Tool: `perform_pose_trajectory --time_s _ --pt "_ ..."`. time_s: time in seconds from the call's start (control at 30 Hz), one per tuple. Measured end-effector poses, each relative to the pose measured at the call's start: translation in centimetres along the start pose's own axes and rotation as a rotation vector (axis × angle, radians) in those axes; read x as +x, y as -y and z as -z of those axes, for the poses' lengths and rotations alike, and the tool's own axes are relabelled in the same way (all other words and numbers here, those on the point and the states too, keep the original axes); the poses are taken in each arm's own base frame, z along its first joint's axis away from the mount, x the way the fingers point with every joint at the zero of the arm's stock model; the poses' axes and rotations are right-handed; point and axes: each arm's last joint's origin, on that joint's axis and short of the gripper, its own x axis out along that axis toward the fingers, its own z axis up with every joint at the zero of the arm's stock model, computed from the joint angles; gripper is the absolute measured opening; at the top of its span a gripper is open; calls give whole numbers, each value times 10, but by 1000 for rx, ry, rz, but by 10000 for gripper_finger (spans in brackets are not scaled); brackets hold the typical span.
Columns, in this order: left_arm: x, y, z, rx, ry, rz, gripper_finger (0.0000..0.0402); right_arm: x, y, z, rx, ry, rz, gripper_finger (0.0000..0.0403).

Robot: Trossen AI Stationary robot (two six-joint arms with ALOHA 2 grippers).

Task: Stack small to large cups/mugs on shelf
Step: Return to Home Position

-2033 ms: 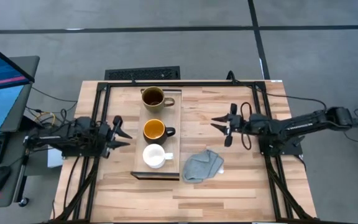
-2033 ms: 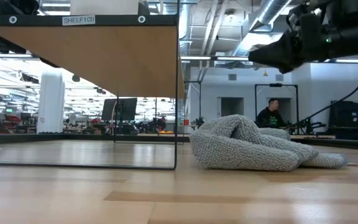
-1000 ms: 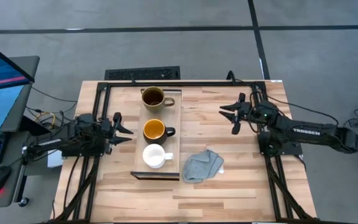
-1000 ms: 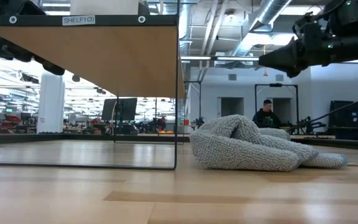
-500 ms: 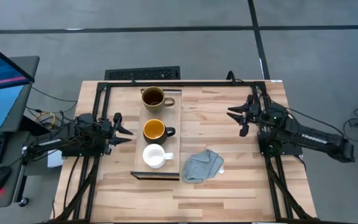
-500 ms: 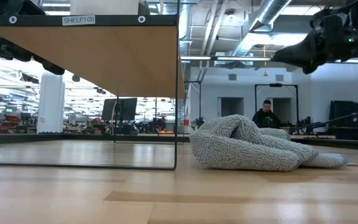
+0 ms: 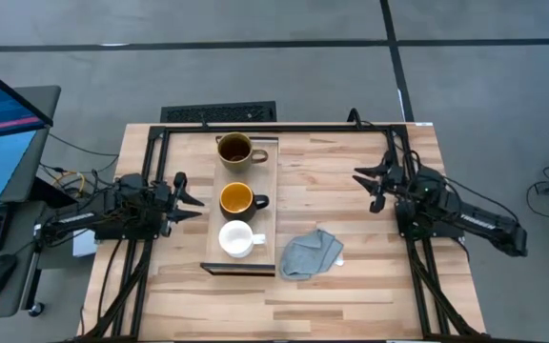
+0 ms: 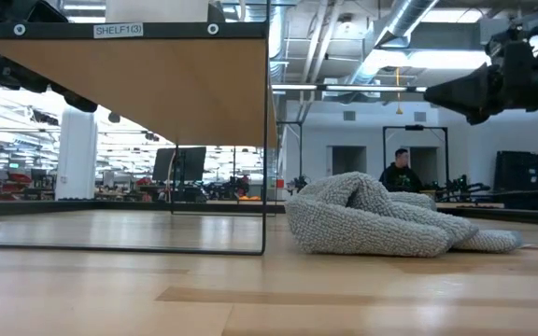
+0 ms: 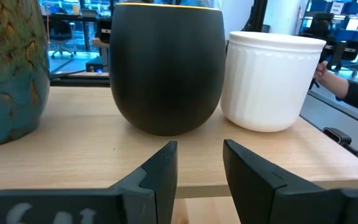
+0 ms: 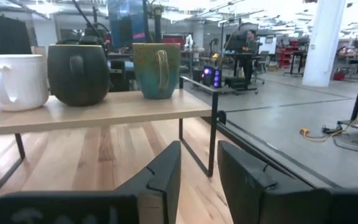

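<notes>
Showing all three mugs on the shelf (image 7: 267, 176), lined along it by size: white mug (image 7: 236, 238) at the shelf's near end, black mug (image 7: 235, 199) at mid-length, brown-olive mug (image 7: 234, 149) at the far end. Judged as stacking finished, with nothing of the set left on the worktop (image 7: 351, 286); presumably only parking both arms left to do. Placing the left gripper (image 7: 191, 197) just outside the shelf's left long edge, level with the black mug, near it but not touching, jaws spread and holding nothing; confirmed in the left wrist view, with black mug and white mug directly beyond the parted jaws. Placing the right gripper (image 7: 364, 191) close to the worktop's right edge, well apart from the shelf and every mug, likewise spread and empty. Noting a grey cloth (image 7: 311, 252) crumpled on the worktop beside the shelf's near right corner, touched by neither gripper.
</notes>
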Motion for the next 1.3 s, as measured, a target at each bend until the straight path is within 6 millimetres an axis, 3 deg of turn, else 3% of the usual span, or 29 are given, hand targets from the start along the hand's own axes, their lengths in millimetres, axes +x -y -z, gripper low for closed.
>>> perform_pose_trajectory --time_s 0.43,1.3 --pt "3 -2 9 5 -13 -8 119 -1 0 3 -29 -11 8 127" --pt "6 -1 8 51 95 67 119 -1 1 5 -51 -21 43 127"
